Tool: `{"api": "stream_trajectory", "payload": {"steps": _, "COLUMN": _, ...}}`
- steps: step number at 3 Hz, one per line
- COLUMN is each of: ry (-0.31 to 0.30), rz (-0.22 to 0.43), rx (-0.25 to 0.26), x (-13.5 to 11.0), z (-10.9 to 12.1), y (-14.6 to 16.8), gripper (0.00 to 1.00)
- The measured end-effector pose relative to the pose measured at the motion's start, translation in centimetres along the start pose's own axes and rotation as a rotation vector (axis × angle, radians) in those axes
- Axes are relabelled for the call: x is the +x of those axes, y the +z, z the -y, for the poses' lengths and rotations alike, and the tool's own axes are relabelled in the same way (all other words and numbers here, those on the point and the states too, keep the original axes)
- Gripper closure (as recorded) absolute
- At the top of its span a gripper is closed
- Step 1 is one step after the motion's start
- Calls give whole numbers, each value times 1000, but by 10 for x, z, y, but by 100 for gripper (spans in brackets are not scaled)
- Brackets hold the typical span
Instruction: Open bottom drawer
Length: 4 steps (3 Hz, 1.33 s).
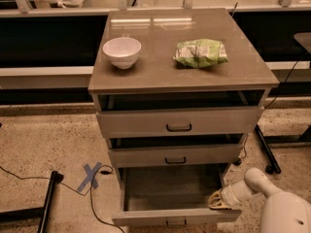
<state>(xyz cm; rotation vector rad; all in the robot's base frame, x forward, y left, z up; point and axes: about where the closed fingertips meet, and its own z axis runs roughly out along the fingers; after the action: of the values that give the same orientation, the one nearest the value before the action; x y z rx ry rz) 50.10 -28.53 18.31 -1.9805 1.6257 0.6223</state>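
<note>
The bottom drawer (176, 216) of the grey-brown cabinet stands pulled well out, its empty inside (167, 186) open to view and its small dark handle (176, 222) at the lower edge of the picture. My gripper (217, 201) on the white arm (272, 203) sits at the drawer's right front corner, against the inside of the front panel. The top drawer (179, 121) and middle drawer (175, 155) stick out a little.
A white bowl (122, 51) and a green snack bag (199, 53) lie on the cabinet top (155, 76). A blue tape cross (90, 175), a black cable and a black stand leg (47, 202) lie on the floor at left. A dark leg with a caster (266, 152) stands at right.
</note>
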Motion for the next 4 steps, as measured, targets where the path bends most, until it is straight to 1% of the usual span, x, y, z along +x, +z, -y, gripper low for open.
{"api": "stream_trajectory", "payload": {"steps": 1, "ry": -14, "rz": 23, "rx": 16, "x": -15, "z": 4, "y": 3, "gripper": 100}}
{"api": "stream_trajectory", "payload": {"steps": 2, "ry": -38, "rz": 41, "rx": 12, "x": -29, "z": 11, "y": 13, "gripper": 100}}
{"api": "stream_trajectory", "payload": {"steps": 3, "ry": -78, "rz": 64, "rx": -27, "x": -48, "z": 15, "y": 40, "gripper": 100}}
{"api": "stream_trajectory", "payload": {"steps": 4, "ry": -80, "rz": 67, "rx": -43, "x": -49, "z": 15, "y": 57, "gripper": 100}}
